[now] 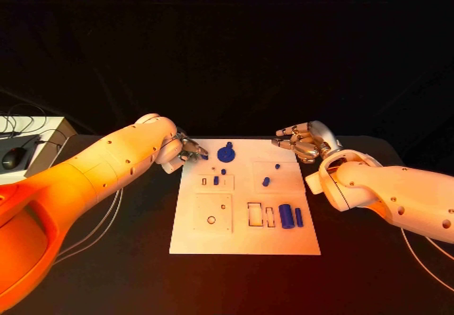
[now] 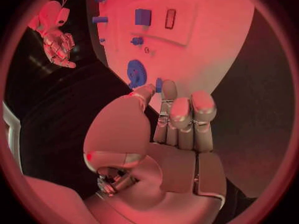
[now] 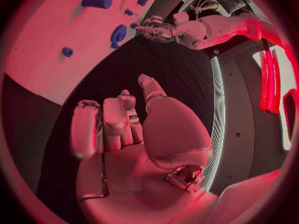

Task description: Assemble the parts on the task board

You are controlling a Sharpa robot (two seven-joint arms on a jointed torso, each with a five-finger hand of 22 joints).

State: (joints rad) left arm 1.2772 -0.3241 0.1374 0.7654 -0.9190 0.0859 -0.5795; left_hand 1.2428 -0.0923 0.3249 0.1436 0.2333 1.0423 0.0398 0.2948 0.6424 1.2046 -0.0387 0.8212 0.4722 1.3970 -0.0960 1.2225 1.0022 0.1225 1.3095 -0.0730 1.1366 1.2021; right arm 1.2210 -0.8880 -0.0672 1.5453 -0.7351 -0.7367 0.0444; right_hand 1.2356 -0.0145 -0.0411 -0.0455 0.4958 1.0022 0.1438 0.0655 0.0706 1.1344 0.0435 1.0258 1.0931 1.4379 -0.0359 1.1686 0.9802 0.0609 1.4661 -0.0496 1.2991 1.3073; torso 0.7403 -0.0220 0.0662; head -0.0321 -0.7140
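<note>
Barely begun, by the look of it: cylinder (image 1: 286, 216) and bar (image 1: 299, 217) loose near the board's (image 1: 244, 244) near edge, gear (image 1: 227, 153) lying at the far edge. Left robot hand (image 1: 185, 151) beside the gear, probably empty; right robot hand (image 1: 301, 142) spread, off the far corner above the desk (image 1: 142, 262).

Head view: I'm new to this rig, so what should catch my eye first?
The white task board lies mid-table with small blue parts on it, the biggest a blue cylinder towards its near right corner. The left hand sits by the board's far left corner, the right hand near its far right corner.
</note>
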